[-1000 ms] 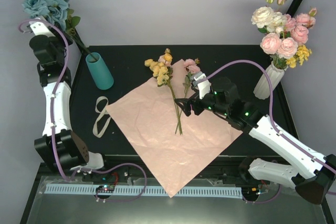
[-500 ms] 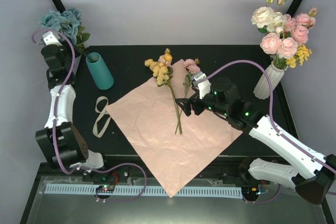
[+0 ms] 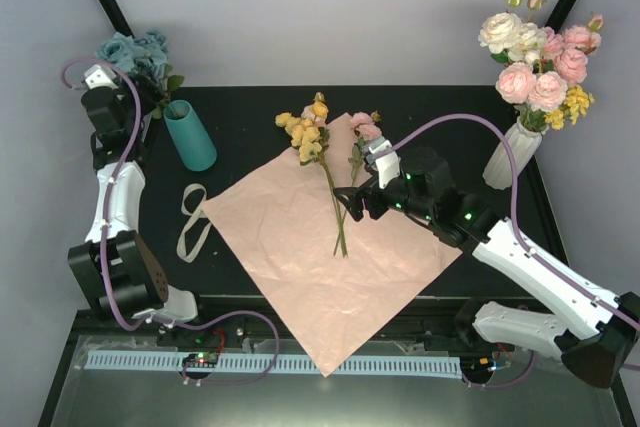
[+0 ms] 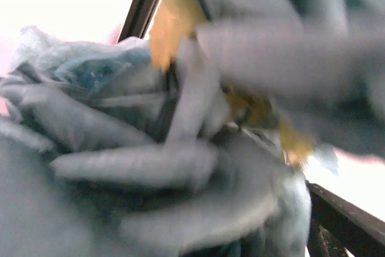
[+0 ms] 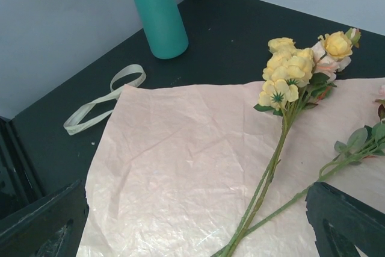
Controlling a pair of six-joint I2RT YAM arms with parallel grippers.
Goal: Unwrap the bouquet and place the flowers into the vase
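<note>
The pink paper (image 3: pixel 330 247) lies spread open on the black table. Yellow flowers (image 3: pixel 308 132) and pink flowers (image 3: pixel 365 127) rest on it, their green stems (image 3: pixel 338 217) running toward me. My right gripper (image 3: pixel 350 202) hovers open over the stems' lower ends; in the right wrist view it (image 5: pixel 192 233) is empty above the paper (image 5: pixel 180 167), with the yellow flowers (image 5: pixel 289 73) ahead. The teal vase (image 3: pixel 190 137) stands at the back left with the blue flower cluster (image 3: pixel 133 52) leaning out of it. My left gripper (image 3: pixel 112 87) is beside that cluster. Blurred blue petals (image 4: pixel 90 88) fill its view and hide one of the jaws.
A beige ribbon (image 3: pixel 192 219) lies loose left of the paper, near the vase (image 5: pixel 157 13). A white ribbed vase (image 3: pixel 512 155) with large pink and cream roses (image 3: pixel 540 57) stands at the back right corner. Black frame posts rise at both back corners.
The blue flower cluster and my left gripper have moved right and down, closer above the teal vase. The right arm, the paper and the other flowers have not moved.
</note>
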